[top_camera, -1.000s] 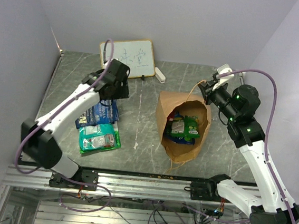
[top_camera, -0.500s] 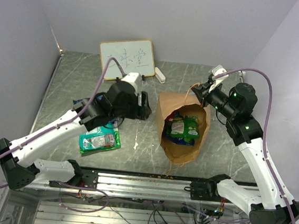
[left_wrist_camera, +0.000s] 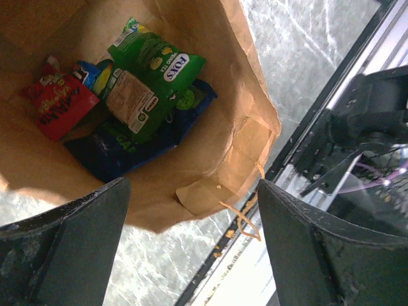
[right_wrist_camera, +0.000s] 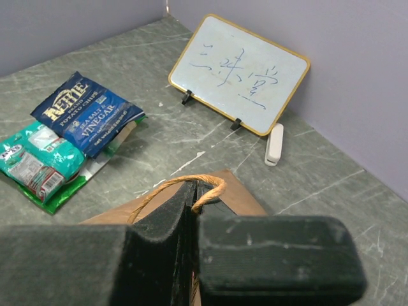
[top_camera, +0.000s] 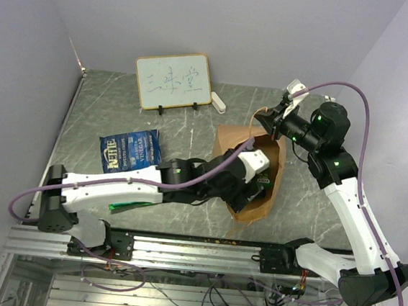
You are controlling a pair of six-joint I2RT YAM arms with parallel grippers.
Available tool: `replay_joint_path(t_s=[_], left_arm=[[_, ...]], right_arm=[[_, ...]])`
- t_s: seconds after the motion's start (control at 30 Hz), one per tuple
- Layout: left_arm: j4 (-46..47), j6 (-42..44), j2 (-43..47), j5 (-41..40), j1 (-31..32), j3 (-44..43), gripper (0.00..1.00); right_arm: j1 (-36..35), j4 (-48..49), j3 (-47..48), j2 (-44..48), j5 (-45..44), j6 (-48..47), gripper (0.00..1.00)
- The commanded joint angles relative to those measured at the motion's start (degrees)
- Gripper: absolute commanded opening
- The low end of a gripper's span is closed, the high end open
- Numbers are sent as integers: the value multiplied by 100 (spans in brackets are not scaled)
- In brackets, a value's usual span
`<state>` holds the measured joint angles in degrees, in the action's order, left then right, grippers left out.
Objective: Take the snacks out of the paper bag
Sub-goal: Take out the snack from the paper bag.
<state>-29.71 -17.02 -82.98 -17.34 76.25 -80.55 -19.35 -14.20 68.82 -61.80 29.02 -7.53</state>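
Right jaws are clenched on one twisted handle [right_wrist_camera: 169, 183] of the paper bag [top_camera: 228, 142], holding the far rim up so the mouth gapes. Left jaws are released and spread wide, hanging just above the bag mouth and aimed down into it (nothing between them).

Step in hand, as judged: reaching in for the next snack. Three packets lie out on the desk [top_camera: 192, 123], left of the bag. One is a blue chip packet [top_camera: 130, 149]. The others are a teal packet and a green one under it, mostly hidden under the left arm [top_camera: 121, 185] in the top view. At the bag's bottom a green packet [left_wrist_camera: 156, 80] lies on top of a dark blue packet [left_wrist_camera: 121, 146], with a red packet [left_wrist_camera: 60, 105] off to one side against the wall.

Next move calls for a straight descent that misses the paper rim, with the jaws straddling the green packet (topmost, so the likely pick). It lies flat, so they should pinch an edge.

Orientation: the bag stands mouth upward. Its opening is stretched long from far rim to near rim, and the second handle [left_wrist_camera: 241, 220] hangs loose at the near side. The green packet lies printed face up, and its long axis seems slanted across the line between the left jaws, so a wrist turn may be wanted.
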Motion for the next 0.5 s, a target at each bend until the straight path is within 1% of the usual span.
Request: replay_joint_path(t_s=[0.0, 0.1, 0.23, 0.37, 0.47], left_arm=[[118, 982, -566, 274, 37, -514, 90], [-134, 1542, -1018, 296, 32, -829, 89], [-500, 1992, -1537, 254, 26, -1193, 88], [-702, 2237, -1867, 98, -29, -1205, 85], [-642, 2285, -1908, 71, -121, -929, 85]], right_arm=[[-16, 1, 261, -30, 72, 85, 0], [-17, -3, 277, -10, 57, 49, 0], [-17, -41, 252, 46, -53, -39, 0], [-16, -115, 259, 97, -110, -144, 0], [-16, -84, 233, 155, -182, -182, 0]])
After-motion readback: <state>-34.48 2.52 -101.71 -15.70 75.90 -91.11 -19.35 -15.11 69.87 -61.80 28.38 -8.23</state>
